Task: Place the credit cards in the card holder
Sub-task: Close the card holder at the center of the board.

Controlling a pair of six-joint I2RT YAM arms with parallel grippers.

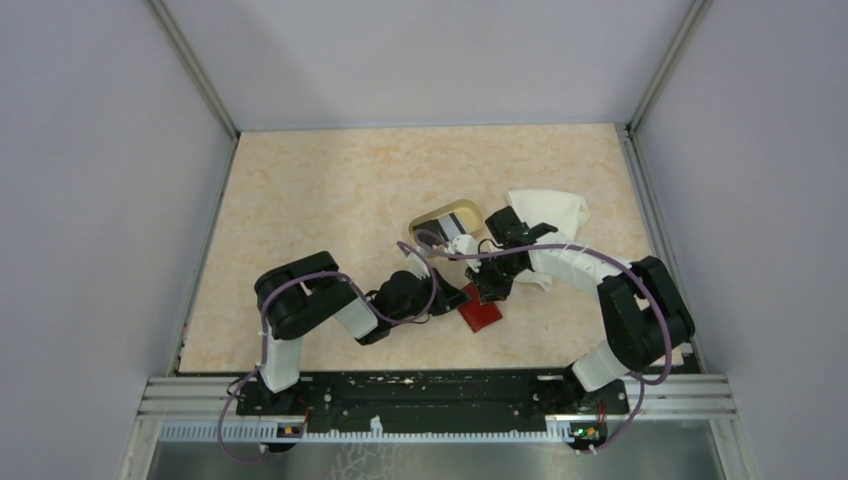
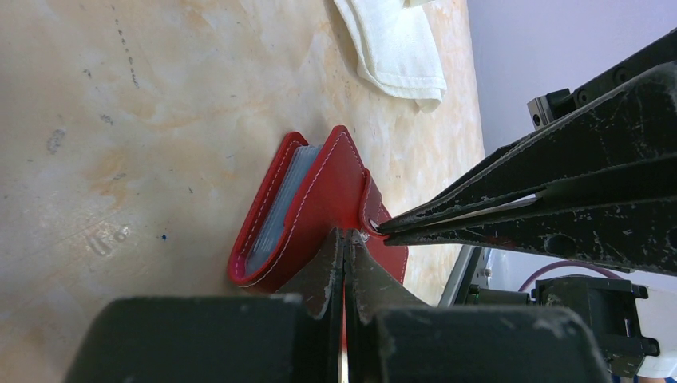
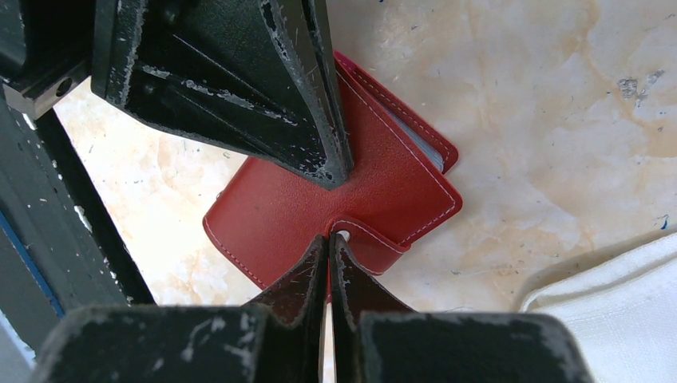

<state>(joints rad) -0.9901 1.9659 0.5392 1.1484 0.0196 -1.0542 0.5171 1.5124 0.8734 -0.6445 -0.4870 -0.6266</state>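
Top external view: the left hand (image 1: 458,298) reaches in from the left. Its fingers (image 2: 323,271) are closed together, with the tips down on the cover of the red card holder (image 1: 482,313). The holder lies folded over on the bench (image 1: 330,200) between the two hands, and pale layered edges show between its covers. Just behind it, a tan oval tray (image 1: 422,218) holds credit cards (image 1: 460,222), black and whitish. The right hand (image 1: 490,290) meets the holder from the right, fingers pressed together and tips touching the snap tab. A white cloth (image 1: 550,212) lies behind that arm.
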